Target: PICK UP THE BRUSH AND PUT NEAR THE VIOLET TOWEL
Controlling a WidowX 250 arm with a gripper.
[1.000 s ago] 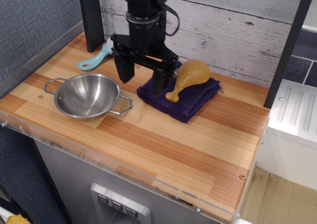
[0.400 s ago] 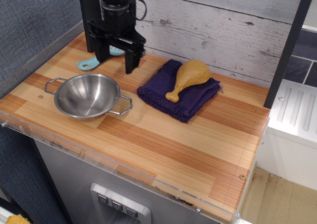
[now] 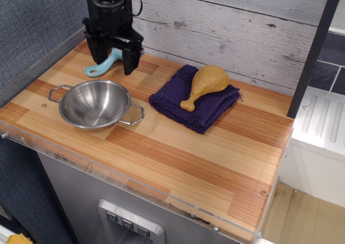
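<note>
The light-blue brush (image 3: pixel 102 66) lies on the wooden counter at the back left, its round-holed handle end pointing to the front left; its bristle end is hidden behind my gripper. My black gripper (image 3: pixel 113 66) hangs open right over the brush, one finger on each side of the handle, holding nothing. The violet towel (image 3: pixel 197 101) lies folded to the right, in the middle of the counter, with a tan toy chicken drumstick (image 3: pixel 206 83) on top of it.
A steel bowl (image 3: pixel 95 104) with two wire handles stands just in front of the brush. A grey plank wall (image 3: pixel 242 33) runs along the back. A dark post (image 3: pixel 312 55) stands at the right. The counter's front edge (image 3: pixel 129 182) has a clear plastic lip.
My gripper has moved left from beside the towel to above the brush, staying open. The brush, bowl, towel and drumstick have not moved.
</note>
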